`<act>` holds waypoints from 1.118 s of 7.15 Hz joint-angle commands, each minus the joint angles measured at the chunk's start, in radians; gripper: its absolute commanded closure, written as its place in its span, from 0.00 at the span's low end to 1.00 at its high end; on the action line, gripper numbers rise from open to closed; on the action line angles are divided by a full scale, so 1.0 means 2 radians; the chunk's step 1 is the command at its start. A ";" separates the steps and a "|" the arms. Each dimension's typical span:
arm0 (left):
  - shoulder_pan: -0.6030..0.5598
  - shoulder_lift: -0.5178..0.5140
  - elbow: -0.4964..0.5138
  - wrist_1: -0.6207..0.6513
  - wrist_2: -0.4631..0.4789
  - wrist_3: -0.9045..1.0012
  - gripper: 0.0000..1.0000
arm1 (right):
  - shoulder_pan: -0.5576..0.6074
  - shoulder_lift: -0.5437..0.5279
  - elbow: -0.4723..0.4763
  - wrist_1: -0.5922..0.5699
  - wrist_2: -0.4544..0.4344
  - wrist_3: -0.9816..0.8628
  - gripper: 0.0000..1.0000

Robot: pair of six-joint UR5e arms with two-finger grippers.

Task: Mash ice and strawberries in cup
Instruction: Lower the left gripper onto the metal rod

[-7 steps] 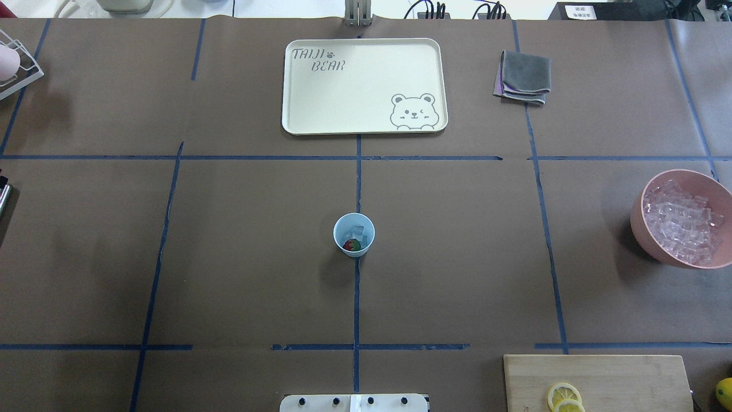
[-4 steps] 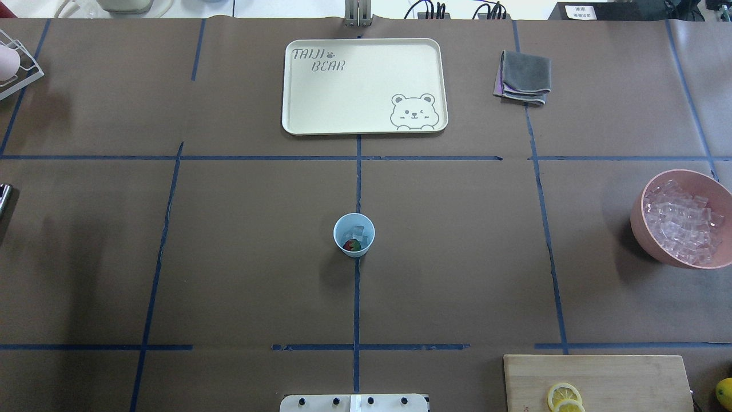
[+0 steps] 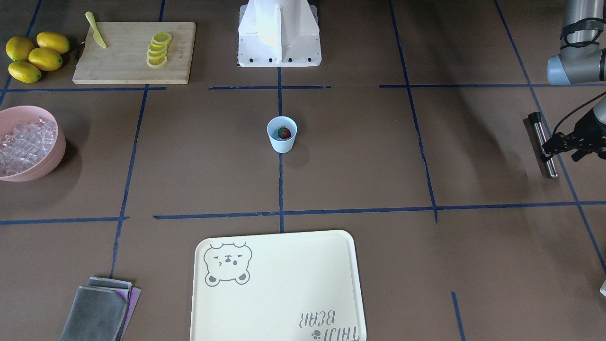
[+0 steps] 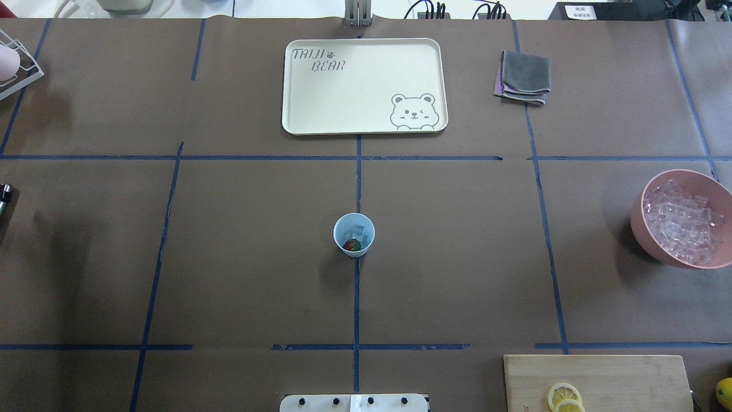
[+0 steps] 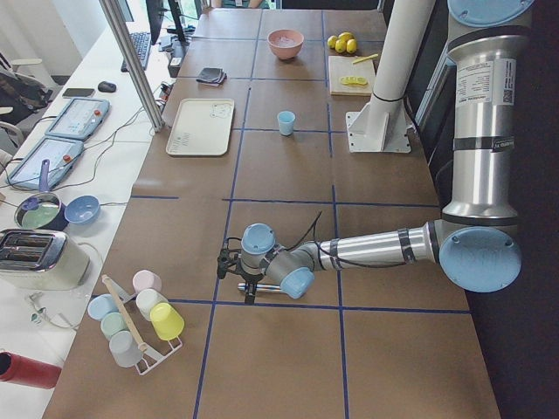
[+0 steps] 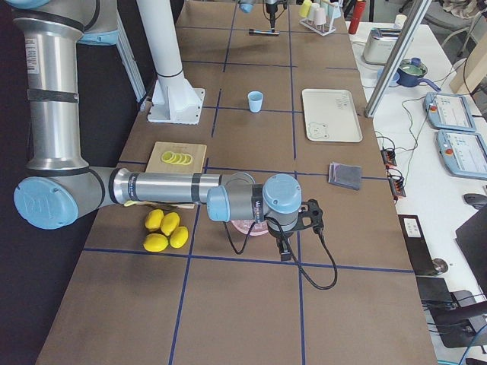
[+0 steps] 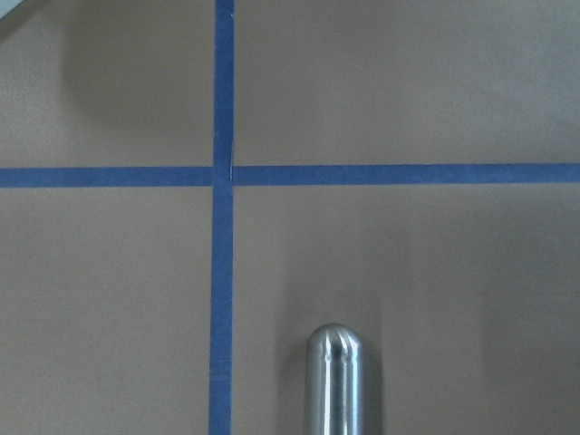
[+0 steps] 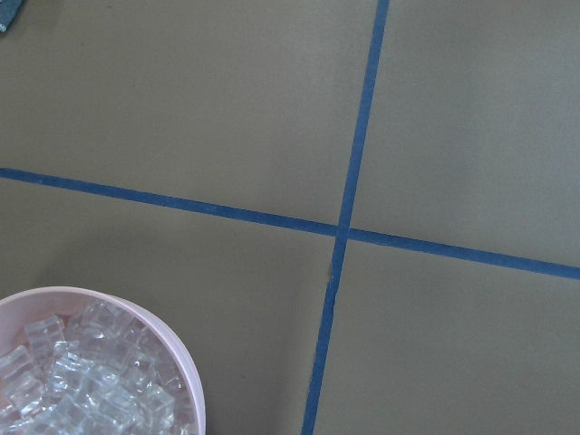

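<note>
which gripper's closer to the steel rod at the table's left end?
Left. The left gripper is right at the steel rod, about mid-length. The right gripper is at the opposite end of the table, by the pink bowl.

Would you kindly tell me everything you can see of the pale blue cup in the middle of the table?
The cup is small, pale blue, plain and handleless, seemingly plastic, tapering toward its base. It stands upright, mouth open, on the brown-covered table, right on the blue tape line that runs between the white mount and the cream tray. Inside lie one red strawberry with a green top and a few clear ice cubes. Nothing else touches it.
</note>
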 commanded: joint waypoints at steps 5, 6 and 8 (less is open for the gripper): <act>0.019 0.001 0.005 -0.010 0.005 -0.001 0.00 | 0.000 0.001 0.000 -0.001 0.000 0.000 0.01; 0.019 0.001 0.008 -0.010 0.005 0.000 0.00 | 0.000 0.001 0.000 -0.001 0.000 0.001 0.01; 0.020 0.001 0.011 -0.010 0.005 0.002 0.00 | 0.000 0.000 0.000 -0.001 0.000 0.000 0.01</act>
